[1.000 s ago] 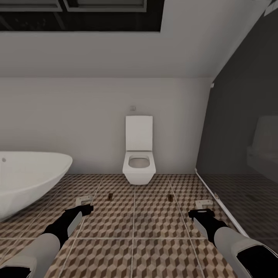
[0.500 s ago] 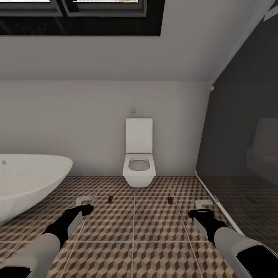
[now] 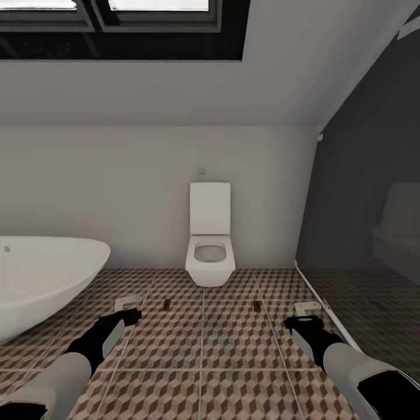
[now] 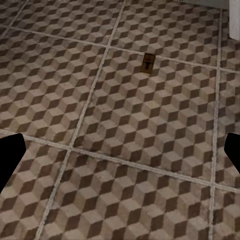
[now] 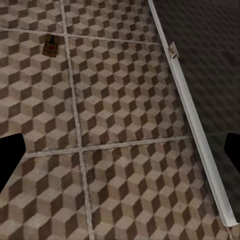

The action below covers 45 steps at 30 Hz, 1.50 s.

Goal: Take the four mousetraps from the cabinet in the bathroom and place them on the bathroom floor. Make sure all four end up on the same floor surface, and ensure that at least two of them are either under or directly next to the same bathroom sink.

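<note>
Two mousetraps lie flat on the bathroom floor (image 3: 204, 344) in front of the toilet: one (image 3: 167, 304) on the left, one (image 3: 257, 305) on the right. The left wrist view shows the left mousetrap (image 4: 147, 63) ahead of my left gripper (image 4: 120, 157). The right mousetrap (image 5: 50, 45) appears ahead of my right gripper (image 5: 120, 155). Both grippers hover well above the tiles, open wide and empty. In the head view the left gripper (image 3: 129, 309) is left of its trap, and the right gripper (image 3: 304, 313) is right of the other. The cabinet and the sink are out of view.
A white toilet (image 3: 210, 245) hangs on the far wall. An oval white bathtub (image 3: 41, 274) stands at the left. A dark glass partition (image 3: 361, 204) with a white floor rail (image 5: 195, 115) closes off the right side. Open tiled floor lies between my arms.
The whole head view has shifted down a little, bringing more of the window into view at the top: the camera moved. The arms and mousetraps keep their places.
</note>
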Available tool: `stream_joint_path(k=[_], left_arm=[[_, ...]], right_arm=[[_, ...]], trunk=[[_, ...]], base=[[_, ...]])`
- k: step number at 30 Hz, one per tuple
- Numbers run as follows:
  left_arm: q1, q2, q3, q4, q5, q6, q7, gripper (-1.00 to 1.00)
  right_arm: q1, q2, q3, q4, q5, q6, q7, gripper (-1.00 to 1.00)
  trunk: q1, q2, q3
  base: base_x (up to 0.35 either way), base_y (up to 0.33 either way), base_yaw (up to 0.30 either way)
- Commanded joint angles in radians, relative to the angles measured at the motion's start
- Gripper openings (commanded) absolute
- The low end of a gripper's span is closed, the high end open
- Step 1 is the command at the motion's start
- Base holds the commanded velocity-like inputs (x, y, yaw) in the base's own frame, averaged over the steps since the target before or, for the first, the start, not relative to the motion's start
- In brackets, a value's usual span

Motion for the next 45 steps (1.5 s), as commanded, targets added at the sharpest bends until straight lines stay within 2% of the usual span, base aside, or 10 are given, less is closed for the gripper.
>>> stream_joint_path(k=[1,45], left_arm=[[0.000,0.001,-0.008,-0.002,0.011,0.005,0.008,1.00],[0.000,0.000,-0.010,-0.002,0.010,0.005,0.008,1.00]], right_arm=[[0.000,-0.001,0.008,-0.003,-0.008,0.007,-0.004,1.00],[0.000,-0.001,0.008,-0.003,-0.008,0.007,-0.005,1.00]], trunk=[[-0.004,0.007,0.002],[-0.173,0.315,0.140]], base=[[0.000,0.000,0.000],[0.000,0.000,0.000]])
